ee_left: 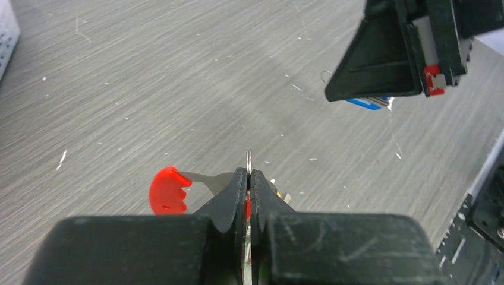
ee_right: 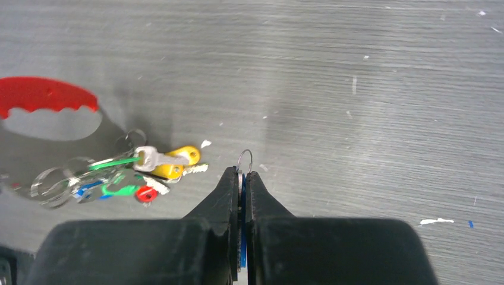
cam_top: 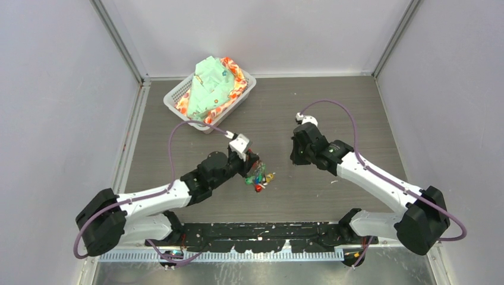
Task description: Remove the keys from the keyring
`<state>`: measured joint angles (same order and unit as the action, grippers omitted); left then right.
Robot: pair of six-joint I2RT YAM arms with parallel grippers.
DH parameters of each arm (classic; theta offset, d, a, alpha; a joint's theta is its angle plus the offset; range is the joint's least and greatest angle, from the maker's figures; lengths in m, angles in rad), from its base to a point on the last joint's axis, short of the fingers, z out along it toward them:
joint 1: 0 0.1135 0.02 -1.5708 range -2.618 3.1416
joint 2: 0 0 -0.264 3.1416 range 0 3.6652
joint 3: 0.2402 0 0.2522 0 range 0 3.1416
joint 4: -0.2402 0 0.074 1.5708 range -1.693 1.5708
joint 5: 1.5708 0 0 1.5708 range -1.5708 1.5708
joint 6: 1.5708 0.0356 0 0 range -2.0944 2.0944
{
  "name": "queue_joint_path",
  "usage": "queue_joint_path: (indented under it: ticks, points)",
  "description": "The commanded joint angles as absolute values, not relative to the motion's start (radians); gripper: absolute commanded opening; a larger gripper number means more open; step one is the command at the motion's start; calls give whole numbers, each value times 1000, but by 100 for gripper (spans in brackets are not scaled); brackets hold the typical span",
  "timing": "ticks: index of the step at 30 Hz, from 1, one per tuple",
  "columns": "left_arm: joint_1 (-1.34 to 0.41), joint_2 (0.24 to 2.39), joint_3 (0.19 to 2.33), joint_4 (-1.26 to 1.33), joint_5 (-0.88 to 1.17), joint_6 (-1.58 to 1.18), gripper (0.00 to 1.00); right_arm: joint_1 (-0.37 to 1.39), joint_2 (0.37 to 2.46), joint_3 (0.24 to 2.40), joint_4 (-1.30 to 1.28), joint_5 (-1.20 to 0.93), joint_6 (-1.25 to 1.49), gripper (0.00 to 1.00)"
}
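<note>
My left gripper [cam_top: 254, 165] is shut on the keyring [ee_left: 248, 159], whose thin metal edge sticks up between its jaws in the left wrist view. The bunch of keys [cam_top: 260, 178] hangs below it just over the table, and a red piece [ee_left: 168, 190] with a silvery part juts out to the left. In the right wrist view the bunch [ee_right: 119, 175] shows yellow, green and red tags, with the red curved strip [ee_right: 47, 95] behind. My right gripper [cam_top: 295, 155] is shut on a blue-tagged key [ee_right: 242, 196] with a small wire ring [ee_right: 245, 159] at its tip, apart from the bunch.
A white basket [cam_top: 178, 95] holding a green cloth [cam_top: 208, 83] stands at the table's back left. The right gripper [ee_left: 404, 53] with the blue key [ee_left: 368, 102] shows at the top right of the left wrist view. Grey walls enclose the table.
</note>
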<state>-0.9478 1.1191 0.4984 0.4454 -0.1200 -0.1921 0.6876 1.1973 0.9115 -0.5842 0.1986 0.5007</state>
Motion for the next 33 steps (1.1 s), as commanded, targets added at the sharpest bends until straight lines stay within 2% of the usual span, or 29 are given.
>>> queue_joint_path:
  ticks: [1, 7, 9, 14, 16, 18, 20, 22, 25, 33]
  points:
    - [-900, 1159, 611, 361, -120, -269, 0, 619, 1195, 848, -406, 248, 597, 1]
    - [-879, 1285, 727, 208, -133, -285, 0, 536, 1202, 753, -298, 281, 641, 1]
    - [-874, 1316, 744, 209, -134, -301, 0, 516, 1203, 723, -255, 274, 652, 6]
    - [-851, 1380, 788, 201, -138, -335, 1, 482, 1216, 678, -179, 270, 667, 11]
    - [-845, 1398, 801, 203, -126, -342, 11, 472, 1220, 671, -165, 275, 664, 14]
    - [-842, 1412, 823, 187, -118, -340, 14, 464, 1220, 663, -156, 275, 664, 15]
    - [-841, 1416, 841, 169, -124, -337, 22, 458, 1218, 657, -144, 271, 663, 18]
    - [-839, 1415, 852, 161, -127, -331, 29, 454, 1219, 653, -135, 274, 660, 23]
    - [-835, 1401, 865, 132, -145, -327, 45, 451, 1222, 655, -134, 272, 657, 34]
    - [-832, 1327, 853, 56, -166, -339, 66, 451, 1206, 675, -167, 270, 644, 74]
